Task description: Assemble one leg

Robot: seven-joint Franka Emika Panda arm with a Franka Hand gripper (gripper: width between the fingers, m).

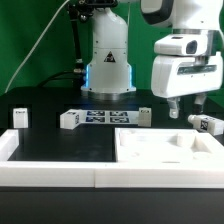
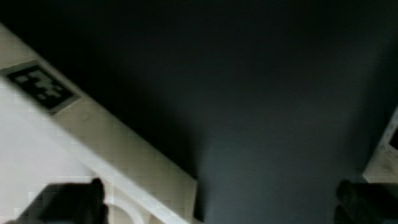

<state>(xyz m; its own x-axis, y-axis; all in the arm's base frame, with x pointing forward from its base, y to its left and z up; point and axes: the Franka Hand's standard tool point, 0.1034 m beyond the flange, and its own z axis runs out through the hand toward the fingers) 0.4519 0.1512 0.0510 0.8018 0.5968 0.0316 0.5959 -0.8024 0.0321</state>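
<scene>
My gripper (image 1: 184, 110) hangs open and empty at the exterior view's right, above the far edge of the large flat white square part (image 1: 160, 146). A leg (image 1: 207, 124), a small white post with a tag, lies just right of the gripper in that view on the black table. Three more legs lie along the back: one at the far left (image 1: 18, 118), one left of centre (image 1: 68, 120), one right of centre (image 1: 143, 117). In the wrist view my gripper (image 2: 221, 200) has its dark fingertips (image 2: 71, 202) wide apart over dark table, with the tagged square part (image 2: 45, 150) beside one finger.
The marker board (image 1: 100, 118) lies flat in front of the robot base (image 1: 108, 70). A low white wall (image 1: 60, 172) runs along the table's front edge, with a raised white piece (image 1: 8, 145) at the left. A sliver of white (image 2: 391, 150) shows at the wrist view's edge.
</scene>
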